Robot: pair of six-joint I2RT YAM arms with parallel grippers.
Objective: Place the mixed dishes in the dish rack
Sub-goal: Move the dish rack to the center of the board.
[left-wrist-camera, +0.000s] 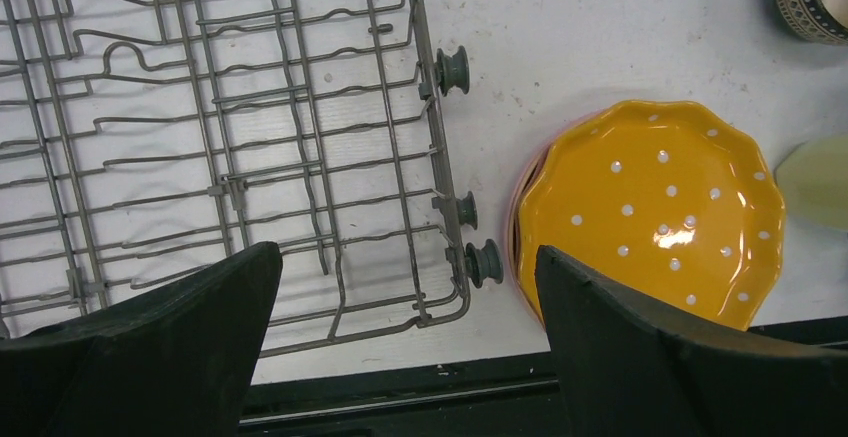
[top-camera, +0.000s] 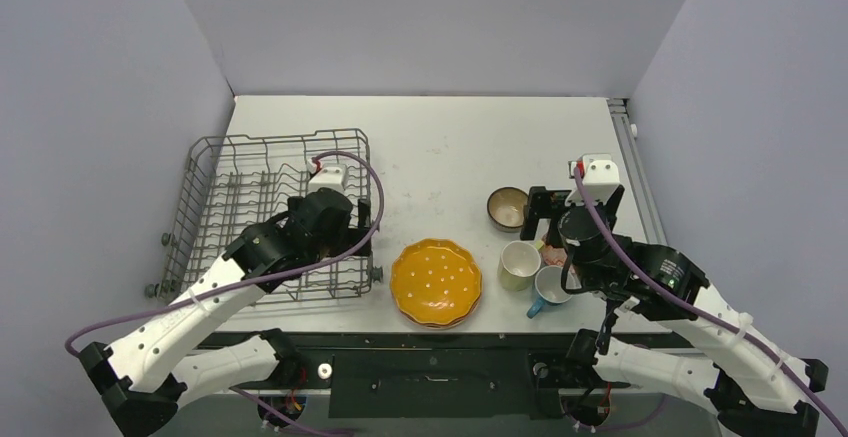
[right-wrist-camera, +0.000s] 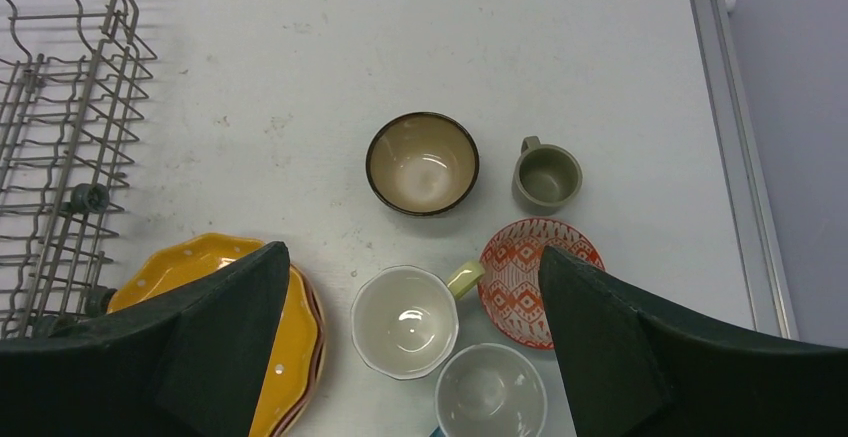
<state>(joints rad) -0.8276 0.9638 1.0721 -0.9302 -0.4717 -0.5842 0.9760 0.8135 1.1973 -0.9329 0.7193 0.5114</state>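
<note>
I have the left gripper [left-wrist-camera: 405, 257] wide open over the near right corner of the dish rack [top-camera: 270, 139], holding nothing. My right gripper [right-wrist-camera: 412, 257] is equally spread and empty above the pale-yellow mug [right-wrist-camera: 405, 322]. The orange dotted plate [top-camera: 436, 280] tops a stack just beside the rack; the rims beneath look pink, I think.

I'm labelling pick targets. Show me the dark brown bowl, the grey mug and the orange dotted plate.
dark brown bowl [right-wrist-camera: 421, 167], right wrist view, its pale inside bottom.
grey mug [right-wrist-camera: 548, 177], right wrist view, its inside floor.
orange dotted plate [left-wrist-camera: 650, 207], left wrist view, centre of its face.
</note>
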